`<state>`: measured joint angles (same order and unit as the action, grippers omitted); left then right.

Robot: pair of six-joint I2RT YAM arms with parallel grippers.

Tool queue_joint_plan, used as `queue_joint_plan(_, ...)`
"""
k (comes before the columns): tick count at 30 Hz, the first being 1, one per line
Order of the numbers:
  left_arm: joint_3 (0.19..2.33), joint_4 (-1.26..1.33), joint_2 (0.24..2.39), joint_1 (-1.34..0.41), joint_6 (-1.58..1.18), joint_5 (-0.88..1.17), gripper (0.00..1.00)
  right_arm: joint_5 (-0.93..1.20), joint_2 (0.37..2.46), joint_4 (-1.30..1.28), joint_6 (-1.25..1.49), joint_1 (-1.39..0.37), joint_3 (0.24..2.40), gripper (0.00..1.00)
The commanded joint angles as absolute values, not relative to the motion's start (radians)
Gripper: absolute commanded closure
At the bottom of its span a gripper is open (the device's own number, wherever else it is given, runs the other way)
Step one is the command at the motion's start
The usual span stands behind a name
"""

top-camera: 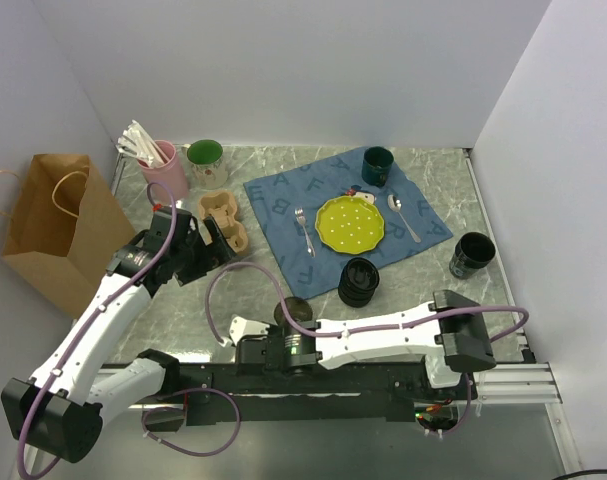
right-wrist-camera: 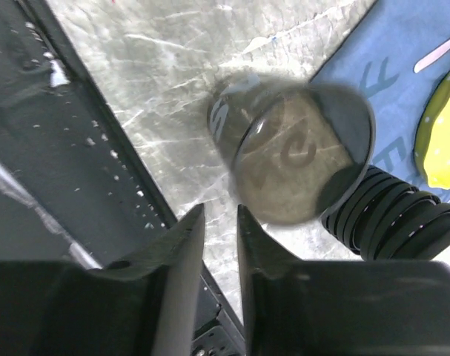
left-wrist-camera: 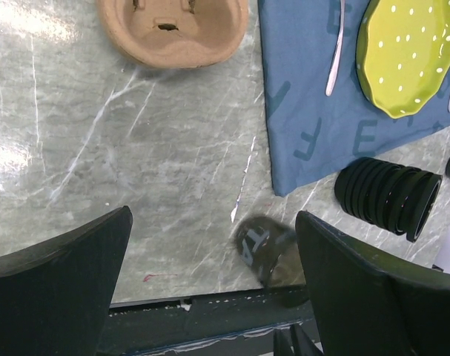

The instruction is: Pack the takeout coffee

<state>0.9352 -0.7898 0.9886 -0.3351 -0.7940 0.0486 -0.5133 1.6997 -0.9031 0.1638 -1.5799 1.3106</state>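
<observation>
"Grey marble table [top-camera: 423, 280], white walls. From above, two black cups: one [top-camera: 358, 280] at the blue cloth's [top-camera: 283, 200] near edge, one [top-camera: 472, 254] right of it."

"Left wrist: left gripper [left-wrist-camera: 213, 215] spread wide, empty. One cup stands upright."

"Right wrist: right gripper [right-wrist-camera: 221, 211] pinched nearly together, grasping nothing. A blurred glass [right-wrist-camera: 291, 163] partly covers that cup."

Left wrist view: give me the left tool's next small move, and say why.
Probably hold the left tool still beside the cardboard carrier. The tool is open and empty over the table, the cardboard carrier holds no cup, and the ribbed black cup sits outside it.
</observation>
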Motion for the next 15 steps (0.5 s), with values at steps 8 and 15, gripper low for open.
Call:
queue_joint_plan(8, 0.934, -0.764, 0.943, -0.331, -0.784, 0.084, 0.01, -0.456, 1.525, -1.006, 0.317, -1.424, 1.479, 0.59)
queue_joint_plan(15, 0.936, -0.755, 0.919, -0.331, -0.761, 0.178, 0.01, -0.448, 1.483, -1.198, 0.512, -1.126, 1.509, 0.57)
